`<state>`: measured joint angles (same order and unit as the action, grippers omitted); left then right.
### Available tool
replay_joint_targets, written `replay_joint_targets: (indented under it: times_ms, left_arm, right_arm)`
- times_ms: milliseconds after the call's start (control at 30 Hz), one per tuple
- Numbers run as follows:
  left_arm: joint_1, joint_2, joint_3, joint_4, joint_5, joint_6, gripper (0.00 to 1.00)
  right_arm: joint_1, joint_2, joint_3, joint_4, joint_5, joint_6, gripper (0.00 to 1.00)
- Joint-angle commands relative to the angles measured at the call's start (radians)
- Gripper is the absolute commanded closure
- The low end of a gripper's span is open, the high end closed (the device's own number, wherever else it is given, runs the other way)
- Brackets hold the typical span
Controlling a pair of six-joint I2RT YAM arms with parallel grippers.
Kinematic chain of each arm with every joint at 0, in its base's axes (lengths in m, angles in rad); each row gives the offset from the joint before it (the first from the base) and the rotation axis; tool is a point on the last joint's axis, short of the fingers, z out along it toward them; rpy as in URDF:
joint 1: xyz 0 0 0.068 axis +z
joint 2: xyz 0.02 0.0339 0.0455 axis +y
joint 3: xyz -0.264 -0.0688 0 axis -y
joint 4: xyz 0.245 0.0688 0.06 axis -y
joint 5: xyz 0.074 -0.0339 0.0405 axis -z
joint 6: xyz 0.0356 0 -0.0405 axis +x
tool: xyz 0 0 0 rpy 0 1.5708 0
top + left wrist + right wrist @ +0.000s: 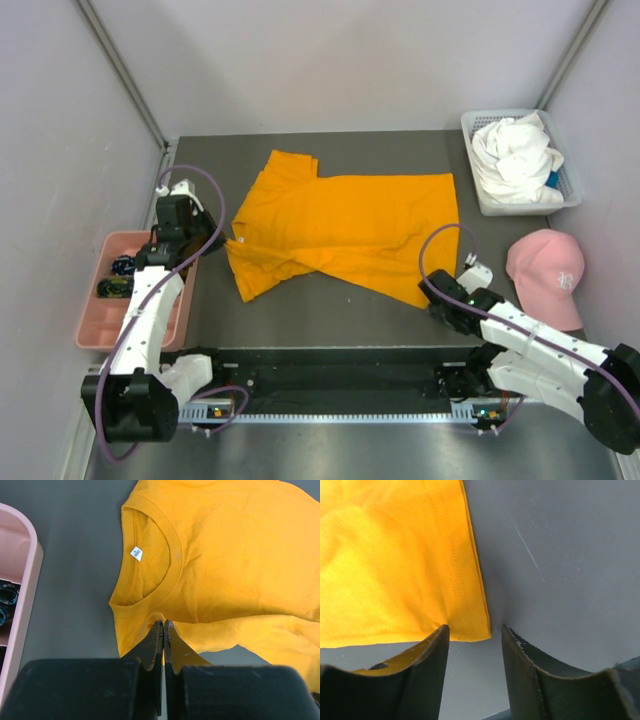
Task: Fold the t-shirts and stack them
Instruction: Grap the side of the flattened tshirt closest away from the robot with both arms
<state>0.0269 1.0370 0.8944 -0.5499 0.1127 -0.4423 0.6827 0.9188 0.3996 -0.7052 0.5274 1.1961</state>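
though half-folded, orange t-shirt (350, 225) flat

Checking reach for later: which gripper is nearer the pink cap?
Right. The right gripper sits left of the pink cap, at the orange t-shirt's hem corner; the left gripper is far across the table, by the shirt's collar.

**Where everything sits right now**

The spread t-shirt (350, 225) lies across the middle of the table (320, 310). In the upper right of the frame is a basket (478, 195) with the bundled t-shirt (515, 155) inside. The cap (545, 270) sits just below it (on the table, by the right edge). The tray (95, 325) is at mid-left. The left gripper (163, 627) is at the spread shirt's left edge and the right gripper (475, 630) at its lower right corner.
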Motion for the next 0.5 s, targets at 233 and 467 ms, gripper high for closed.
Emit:
replay_joint_targets:
  times_ms: [233,467]
  left_arm:
    - [0.008,-0.003,0.003,0.044,0.012,0.002,1.00]
    - [0.007,-0.003,0.000,0.047,0.013,0.002,1.00]
  right_arm:
    - [-0.015,-0.015,-0.018,0.024,-0.024,-0.007,0.69]
    - [-0.015,-0.024,-0.018,0.019,-0.021,-0.004,0.77]
